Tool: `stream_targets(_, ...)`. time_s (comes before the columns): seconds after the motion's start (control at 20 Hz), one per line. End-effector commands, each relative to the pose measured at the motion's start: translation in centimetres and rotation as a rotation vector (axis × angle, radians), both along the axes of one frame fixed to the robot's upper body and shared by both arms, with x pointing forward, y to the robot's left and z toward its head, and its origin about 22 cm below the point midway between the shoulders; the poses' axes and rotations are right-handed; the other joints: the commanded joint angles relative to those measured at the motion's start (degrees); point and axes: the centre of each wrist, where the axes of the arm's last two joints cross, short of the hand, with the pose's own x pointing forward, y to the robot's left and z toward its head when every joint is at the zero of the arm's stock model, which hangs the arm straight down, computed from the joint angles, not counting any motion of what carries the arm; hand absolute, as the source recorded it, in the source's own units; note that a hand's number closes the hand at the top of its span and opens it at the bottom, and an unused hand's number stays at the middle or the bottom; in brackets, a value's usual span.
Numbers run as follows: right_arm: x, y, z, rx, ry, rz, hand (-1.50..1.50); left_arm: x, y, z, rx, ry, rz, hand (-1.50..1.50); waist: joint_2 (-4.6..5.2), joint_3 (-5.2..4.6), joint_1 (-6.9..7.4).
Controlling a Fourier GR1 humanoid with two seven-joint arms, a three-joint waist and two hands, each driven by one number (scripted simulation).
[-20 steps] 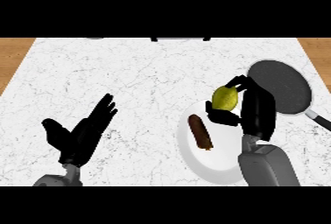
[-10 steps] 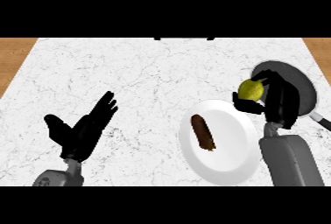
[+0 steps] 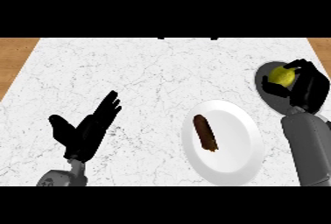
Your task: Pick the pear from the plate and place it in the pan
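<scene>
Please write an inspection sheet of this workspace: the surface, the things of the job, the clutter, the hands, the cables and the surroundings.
Surface: white marbled counter.
Job's things: yellow pear held over the dark pan at right; white plate in front, pear gone from it.
Clutter: brown sausage-like item lying on the plate.
Hands: right hand curled round the pear; left hand open, resting at lower left.
Cables: nothing seen.
Surroundings: wooden floor at both sides of the counter.

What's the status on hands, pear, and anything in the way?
Right hand curled round the pear, over the pan. Left hand open, resting at lower left. Plate holds only a brown item; nothing in the way.
</scene>
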Motion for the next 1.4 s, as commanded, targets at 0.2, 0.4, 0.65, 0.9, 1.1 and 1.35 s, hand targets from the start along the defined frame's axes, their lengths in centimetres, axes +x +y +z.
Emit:
stream_targets(0.2,0.0,-6.2,-2.6,0.004,-0.077,-0.112,1.5,1.5,0.1,0.5,0.009,-0.012,-0.018,0.0,0.58,0.13,0.6)
stream_targets(0.4,0.7,-8.9,-0.5,0.023,-0.092,-0.1,1.5,1.1,0.0,1.8,0.001,-0.017,-0.029,0.0,0.74,0.25,1.88)
stream_targets(0.65,-1.4,-11.5,-2.8,0.085,0.197,-0.172,-1.5,1.1,-2.3,1.2,-0.003,-0.039,-0.06,0.0,1.53,0.17,2.83)
stream_targets(0.9,-0.7,-12.1,-1.4,0.156,0.231,-0.134,-1.5,1.0,-1.5,0.6,-0.004,-0.026,-0.069,0.0,1.68,0.34,3.65)
stream_targets(1.1,-0.6,-11.5,-1.8,0.253,0.1,-0.058,-1.5,0.8,-0.9,0.4,-0.015,-0.038,-0.05,0.0,1.45,0.49,2.99)
stream_targets(1.35,-0.4,-11.9,-0.8,0.408,-0.153,-0.016,-1.5,0.5,-0.8,1.0,-0.019,-0.017,-0.056,0.0,1.09,0.61,2.22)
